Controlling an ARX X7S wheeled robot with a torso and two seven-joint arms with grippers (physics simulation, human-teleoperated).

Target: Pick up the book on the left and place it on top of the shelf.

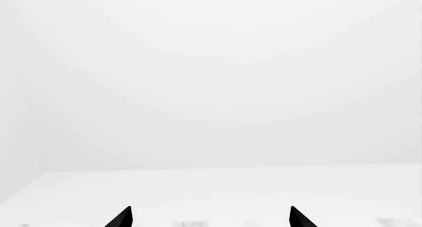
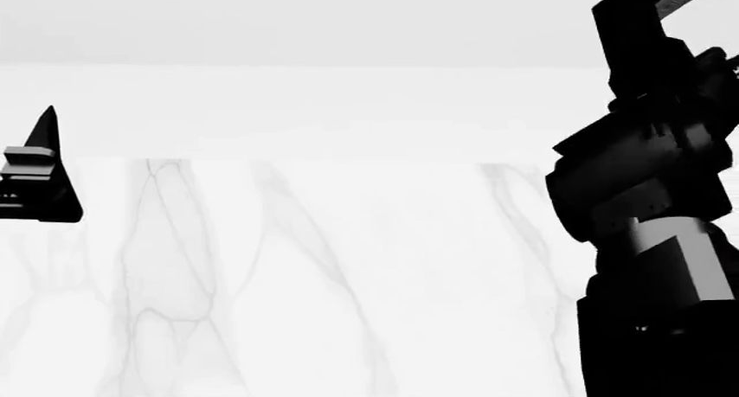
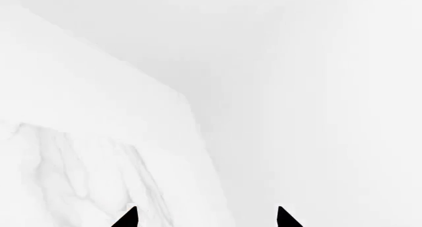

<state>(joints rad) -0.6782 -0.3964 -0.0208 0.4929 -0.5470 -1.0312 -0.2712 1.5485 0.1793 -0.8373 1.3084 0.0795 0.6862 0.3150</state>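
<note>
The right arm [image 2: 646,198] is raised and bent over the white counter [image 2: 346,284]. The left tool [image 1: 211,218] and right tool [image 3: 207,218] are held wide, with nothing between the tips.

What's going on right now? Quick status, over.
Both hands open, empty: left hand, right hand. Book and shelf out of view. Only the marble table visible.

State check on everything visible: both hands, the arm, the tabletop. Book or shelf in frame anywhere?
left hand: open, fingertips apart, nothing between them.
right hand: open, empty, over the table's edge.
right arm: raised at the head view's right side.
marble table: only veined surface visible.
book: not in any view.
shelf: not in any view.
</note>
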